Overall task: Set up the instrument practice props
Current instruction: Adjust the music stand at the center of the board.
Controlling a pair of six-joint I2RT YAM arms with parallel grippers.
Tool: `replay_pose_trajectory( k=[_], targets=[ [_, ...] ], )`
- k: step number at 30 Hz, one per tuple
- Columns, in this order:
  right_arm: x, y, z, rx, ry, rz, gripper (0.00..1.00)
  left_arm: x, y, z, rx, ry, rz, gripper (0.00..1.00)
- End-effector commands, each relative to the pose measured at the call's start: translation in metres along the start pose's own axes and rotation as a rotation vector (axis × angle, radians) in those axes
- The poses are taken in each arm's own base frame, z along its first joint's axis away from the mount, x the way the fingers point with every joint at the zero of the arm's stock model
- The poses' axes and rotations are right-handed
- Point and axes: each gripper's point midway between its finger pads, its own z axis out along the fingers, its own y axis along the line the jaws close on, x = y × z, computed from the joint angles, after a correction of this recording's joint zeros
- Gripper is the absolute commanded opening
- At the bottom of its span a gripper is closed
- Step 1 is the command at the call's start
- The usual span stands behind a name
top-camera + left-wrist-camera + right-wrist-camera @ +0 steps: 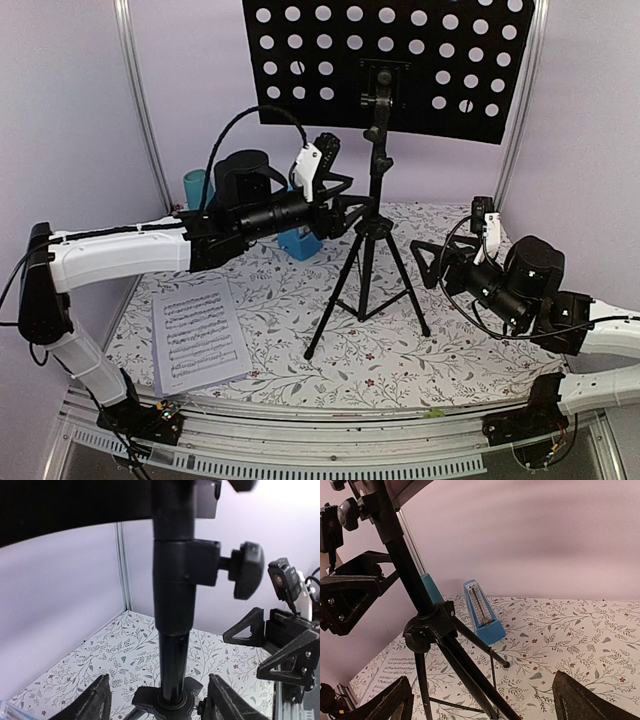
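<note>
Music stand (377,165) upright, left end effector (356,208) and right end effector (428,262) open beside it; left grip on the stand's pole likely next

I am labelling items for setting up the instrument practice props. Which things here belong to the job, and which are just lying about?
Belong to the job: black music stand, sheet-music page, blue metronome.
Just lying about: teal cup, floral table cover.
</note>
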Motion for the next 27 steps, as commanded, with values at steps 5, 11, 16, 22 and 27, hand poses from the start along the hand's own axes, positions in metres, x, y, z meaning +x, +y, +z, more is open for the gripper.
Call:
replay_pose_trajectory(
  k=[5,11,16,22,27],
  targets=[
    [-0.051,-0.022,-0.004,0.062,-0.090,0.008,0.99,-0.023,0.006,-0.002,-0.286,-0.099,-0.098,0.62],
    [-0.063,-0.035,-0.006,0.097,-0.104,0.018,0.99,-0.027,-0.005,0.015,-0.385,-0.135,-0.109,0.57],
    [-0.070,-0.037,-0.004,0.097,-0.104,0.004,0.99,-0.035,-0.005,0.034,-0.476,-0.157,-0.103,0.50],
    [-0.078,-0.039,-0.007,0.101,-0.123,-0.028,0.99,-0.040,-0.006,0.049,-0.566,-0.187,-0.057,0.23],
    [-0.084,-0.035,-0.009,0.051,-0.129,-0.044,0.99,-0.050,-0.012,0.049,-0.542,-0.229,-0.044,0.00]
  ],
)
